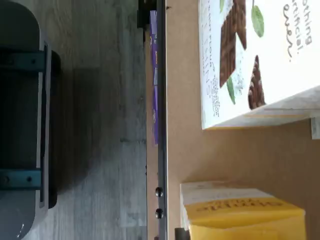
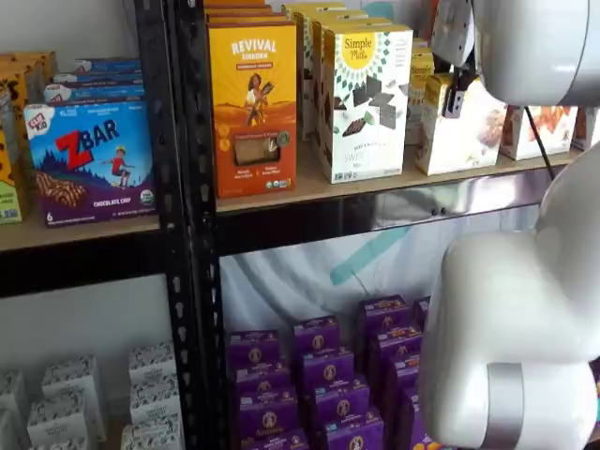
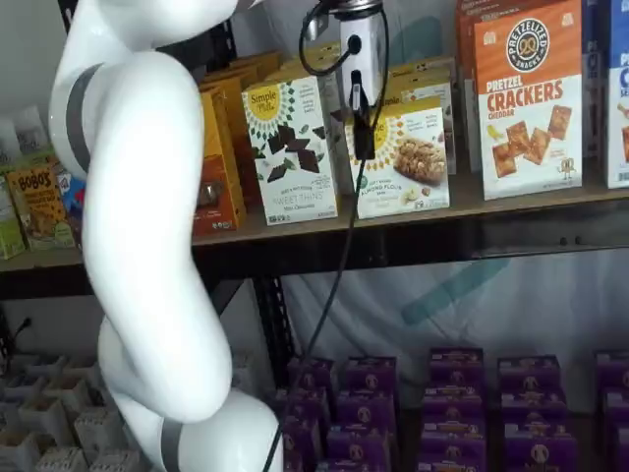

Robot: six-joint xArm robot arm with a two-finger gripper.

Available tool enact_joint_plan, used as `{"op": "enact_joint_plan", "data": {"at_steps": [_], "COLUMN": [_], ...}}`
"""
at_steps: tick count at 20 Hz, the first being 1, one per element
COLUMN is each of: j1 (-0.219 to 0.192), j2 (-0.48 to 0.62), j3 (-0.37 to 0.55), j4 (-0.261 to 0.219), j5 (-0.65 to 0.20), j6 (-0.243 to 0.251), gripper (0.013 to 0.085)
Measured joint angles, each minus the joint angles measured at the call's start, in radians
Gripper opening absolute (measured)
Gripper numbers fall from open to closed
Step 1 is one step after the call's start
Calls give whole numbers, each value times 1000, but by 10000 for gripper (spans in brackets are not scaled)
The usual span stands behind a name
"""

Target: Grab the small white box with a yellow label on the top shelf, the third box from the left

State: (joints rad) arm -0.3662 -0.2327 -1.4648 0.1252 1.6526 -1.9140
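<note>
The small white box (image 3: 408,162) with a round yellow label stands on the top shelf (image 3: 462,206), right of a taller white box. It also shows in a shelf view (image 2: 473,131) and, by its yellow top edge, in the wrist view (image 1: 240,212). My gripper (image 3: 364,146) hangs from above just in front of the box's left front part, its black fingers seen as one dark strip with no gap showing. In a shelf view the gripper (image 2: 457,101) is at the box's upper front. It holds nothing that I can see.
The taller white box with brown shapes (image 3: 290,147) stands close on the left, the orange Revival box (image 2: 251,103) beyond it. A pretzel crackers box (image 3: 528,98) stands on the right. The metal rail (image 1: 161,125) edges the board. Purple boxes (image 2: 319,375) fill the shelf below. My white arm (image 3: 147,246) blocks the left.
</note>
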Motion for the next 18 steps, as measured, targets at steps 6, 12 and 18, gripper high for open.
{"op": "enact_joint_plan", "data": {"at_steps": [6,12,18], "j1": [-2,0,1], "j2": [-1,-12,-62], "j3": [-4,-6,17], "j4": [5,7,18], "j5": [11,39,83], "j6": [-1,4,11], "gripper": [330,330,330]}}
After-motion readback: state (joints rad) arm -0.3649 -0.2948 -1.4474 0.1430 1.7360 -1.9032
